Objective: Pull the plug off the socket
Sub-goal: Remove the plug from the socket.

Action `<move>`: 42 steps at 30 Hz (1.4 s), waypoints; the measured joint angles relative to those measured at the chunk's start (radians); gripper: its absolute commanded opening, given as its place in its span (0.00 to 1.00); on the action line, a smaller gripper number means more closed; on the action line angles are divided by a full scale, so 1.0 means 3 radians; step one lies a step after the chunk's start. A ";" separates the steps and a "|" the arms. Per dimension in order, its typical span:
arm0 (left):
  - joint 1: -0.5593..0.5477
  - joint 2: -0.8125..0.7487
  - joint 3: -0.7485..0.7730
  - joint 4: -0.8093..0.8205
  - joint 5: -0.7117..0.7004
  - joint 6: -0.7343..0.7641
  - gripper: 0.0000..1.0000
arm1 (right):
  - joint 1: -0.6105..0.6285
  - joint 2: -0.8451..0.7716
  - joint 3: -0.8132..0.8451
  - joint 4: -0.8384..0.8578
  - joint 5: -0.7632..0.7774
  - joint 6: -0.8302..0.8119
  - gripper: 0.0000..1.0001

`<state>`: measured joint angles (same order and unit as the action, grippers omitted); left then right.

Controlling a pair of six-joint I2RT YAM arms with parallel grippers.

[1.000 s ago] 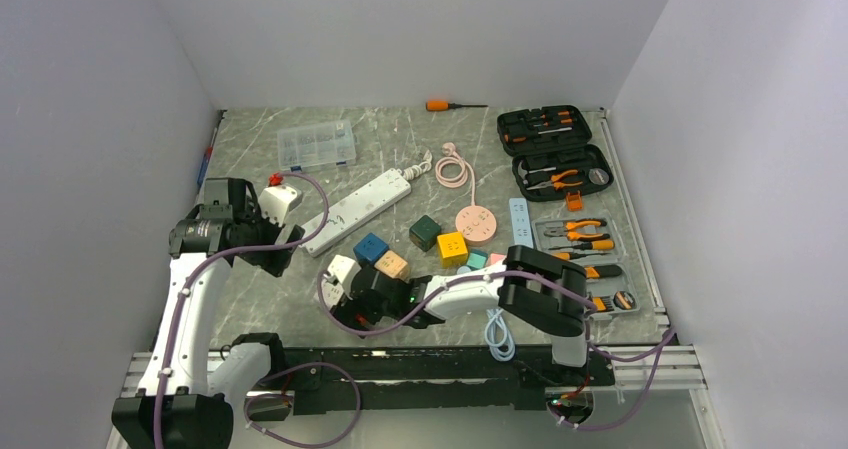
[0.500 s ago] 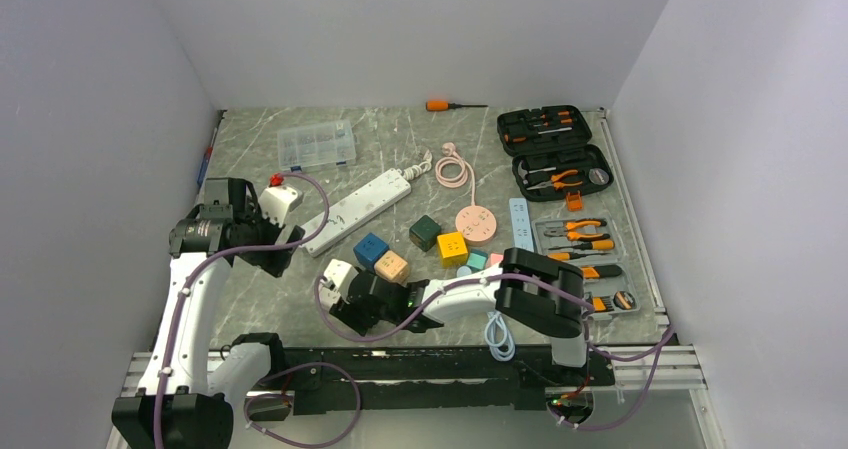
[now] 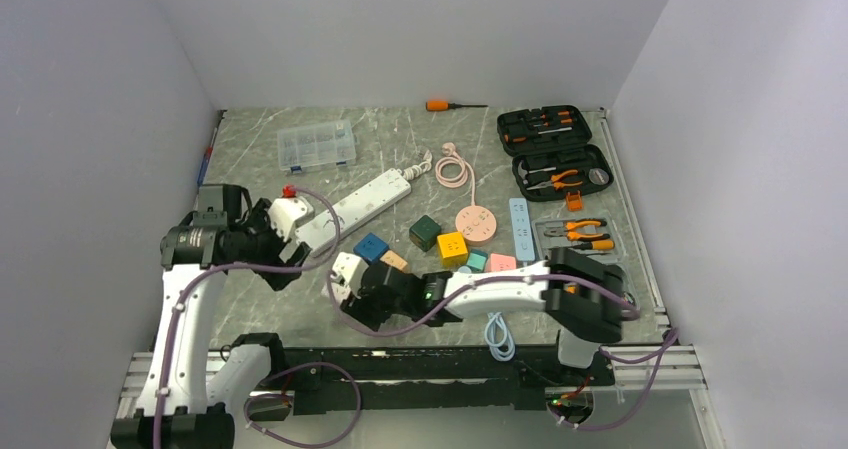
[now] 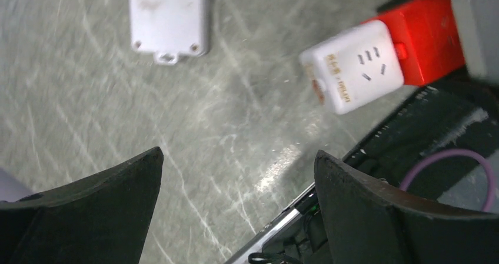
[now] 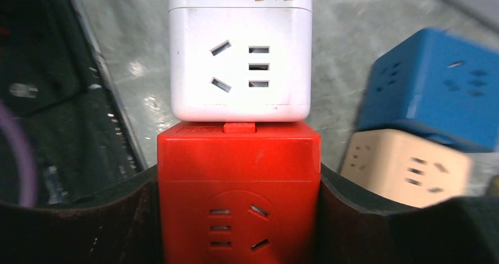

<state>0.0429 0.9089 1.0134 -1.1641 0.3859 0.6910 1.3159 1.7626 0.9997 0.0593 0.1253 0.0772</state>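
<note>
My right fingers (image 5: pixel 126 223) are clamped on the red socket cube (image 5: pixel 238 181), low and left of centre in the top view. The white plug (image 5: pixel 240 58) sits against its upper face. My left fingers (image 4: pixel 88 208) hang spread apart above the bench (image 4: pixel 194 134).

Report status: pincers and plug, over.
Right pincer shut on red socket cube. Left pincer open, empty. White plug cube seated in it, not yet pulled. Blue cube and beige cube close alongside.
</note>
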 measured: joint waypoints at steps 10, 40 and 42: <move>-0.0001 -0.0712 0.0003 -0.0511 0.1302 0.1245 0.99 | -0.0032 -0.0942 -0.0136 0.0057 -0.0294 -0.0389 0.00; -0.0106 -0.0549 -0.0329 -0.1225 0.2214 0.2879 1.00 | 0.0011 -0.1080 0.0107 -0.0131 -0.0757 -0.0638 0.00; -0.0109 -0.0549 -0.0354 -0.1189 0.2211 0.2871 0.99 | 0.0011 -0.1063 0.0149 -0.0149 -0.0779 -0.0650 0.00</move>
<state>0.0101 0.7441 0.9073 -1.5208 1.0492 1.5524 1.3193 1.4437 1.0443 0.0147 -0.1085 -0.1177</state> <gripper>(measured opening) 0.994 0.633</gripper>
